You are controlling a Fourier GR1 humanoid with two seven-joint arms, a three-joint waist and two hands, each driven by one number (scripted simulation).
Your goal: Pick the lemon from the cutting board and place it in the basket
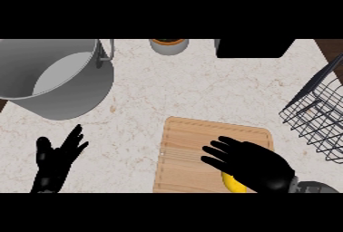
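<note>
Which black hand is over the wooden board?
The right hand, at the view's right: it is over the cutting board, covering part of the yellow lemon. The left hand rests open beside the board.

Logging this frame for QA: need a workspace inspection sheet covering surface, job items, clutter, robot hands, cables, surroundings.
Surface: pale marbled counter.
Job's things: lemon on the board, mostly hidden under the right robot hand; wire basket at the right edge, apart from the board.
Clutter: grey pot top left; small jar and black box at the far edge.
Robot hands: right robot hand over the lemon, fingers spread, contact unclear; left robot hand open, resting lower left, fingers up.
Cables: nothing seen.
Surroundings: only a dark strip past the counter, top right.
</note>
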